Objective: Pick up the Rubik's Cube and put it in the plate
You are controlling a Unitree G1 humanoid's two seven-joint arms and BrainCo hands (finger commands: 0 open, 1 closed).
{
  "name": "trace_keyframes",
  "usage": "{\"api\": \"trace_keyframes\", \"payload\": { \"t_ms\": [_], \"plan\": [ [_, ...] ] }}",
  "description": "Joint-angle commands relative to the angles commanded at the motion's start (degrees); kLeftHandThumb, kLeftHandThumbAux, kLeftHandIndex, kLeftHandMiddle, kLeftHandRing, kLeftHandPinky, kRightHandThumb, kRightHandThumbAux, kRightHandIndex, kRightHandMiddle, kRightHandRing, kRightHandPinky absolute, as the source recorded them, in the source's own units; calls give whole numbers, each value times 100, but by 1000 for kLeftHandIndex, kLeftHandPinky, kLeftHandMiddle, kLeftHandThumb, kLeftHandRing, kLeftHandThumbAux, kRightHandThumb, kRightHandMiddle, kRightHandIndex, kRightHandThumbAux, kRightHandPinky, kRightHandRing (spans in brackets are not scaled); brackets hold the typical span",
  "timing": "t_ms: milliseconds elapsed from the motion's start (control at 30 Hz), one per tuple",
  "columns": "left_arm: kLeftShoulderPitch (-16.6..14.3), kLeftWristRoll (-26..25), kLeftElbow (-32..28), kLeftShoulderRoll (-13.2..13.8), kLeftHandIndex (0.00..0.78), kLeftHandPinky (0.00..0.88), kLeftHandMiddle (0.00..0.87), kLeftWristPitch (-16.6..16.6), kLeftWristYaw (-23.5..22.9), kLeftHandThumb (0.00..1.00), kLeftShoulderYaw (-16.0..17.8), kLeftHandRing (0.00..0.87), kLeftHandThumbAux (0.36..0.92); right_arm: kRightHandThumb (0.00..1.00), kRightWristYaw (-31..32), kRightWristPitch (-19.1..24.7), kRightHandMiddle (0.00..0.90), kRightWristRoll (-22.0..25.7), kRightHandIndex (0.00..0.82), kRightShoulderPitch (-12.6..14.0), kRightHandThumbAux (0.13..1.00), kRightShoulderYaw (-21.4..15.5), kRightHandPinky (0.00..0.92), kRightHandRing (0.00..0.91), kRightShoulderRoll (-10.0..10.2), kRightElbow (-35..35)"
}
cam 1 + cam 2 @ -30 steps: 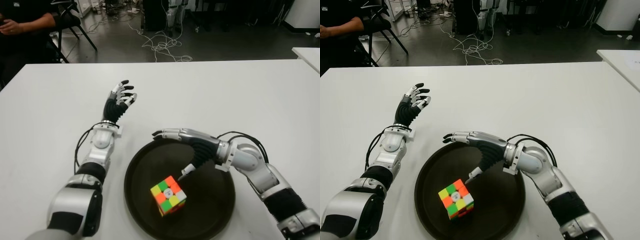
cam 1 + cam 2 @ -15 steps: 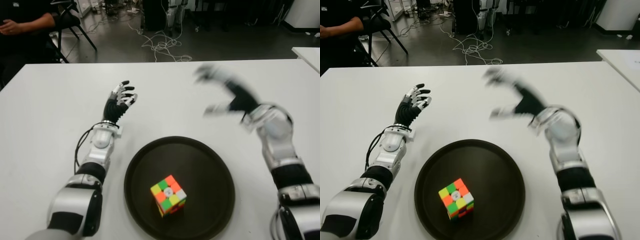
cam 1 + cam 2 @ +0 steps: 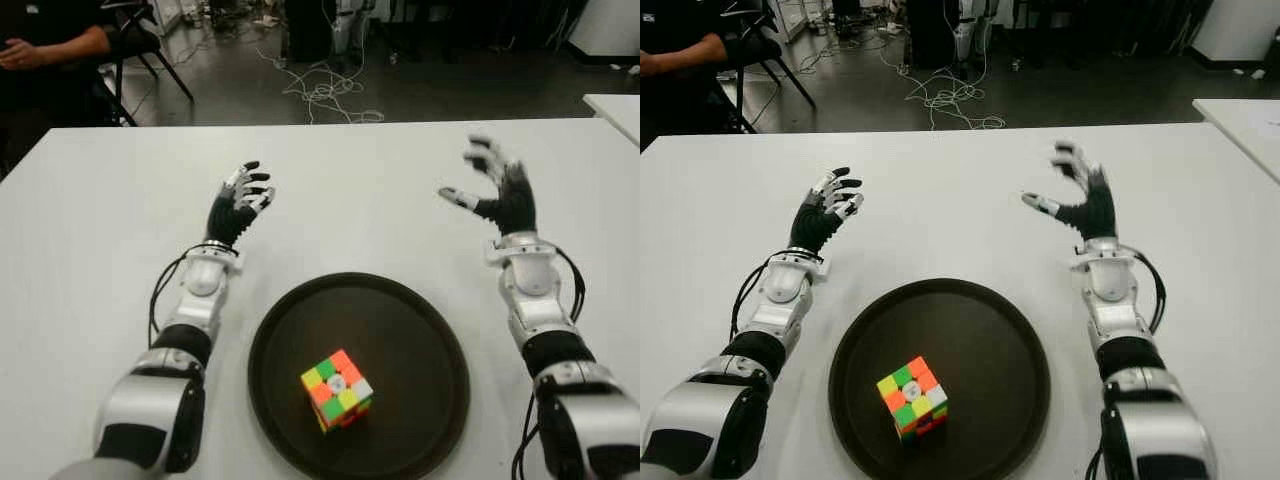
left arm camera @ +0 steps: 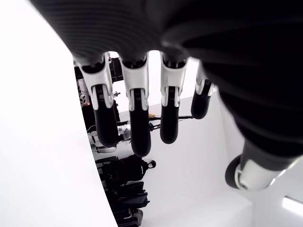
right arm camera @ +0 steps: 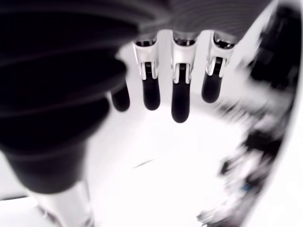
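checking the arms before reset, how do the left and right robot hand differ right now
The left robot hand shows left of the black plate, fingers bunched close together. The right robot hand shows on the plate's right, fingers spread wider with the thumb stuck out sideways. Both are open and empty; the Rubik's Cube sits in the plate.

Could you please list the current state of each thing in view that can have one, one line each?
Multicoloured Rubik's Cube: lying in the plate, free of both hands.
Round dark plate: flat on the white table, holding the cube.
Left hand: open, empty, raised left of the plate.
Right hand: open, empty, raised beyond the plate's right side.
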Motion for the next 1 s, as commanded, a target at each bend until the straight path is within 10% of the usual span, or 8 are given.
{"api": "trace_keyframes", "payload": {
  "t_ms": [367,600,1000],
  "plan": [
    [42,-64,-57,3,169,316,256,-37,-127,95,12,284,603,60,-162,102,299,-19,215,158,860,-13,338,314,203,-695],
    [53,-52,-81,22,173,299,256,-60,-138,83,1,281,601,60,-553,-492,288,-368,192,769,839,139,310,297,263,-1487],
    [39,-55,-32,18,158,324,255,-52,-56,113,25,290,606,30,-920,-624,281,-743,192,825,824,252,275,276,170,-1660]
  ]
}}
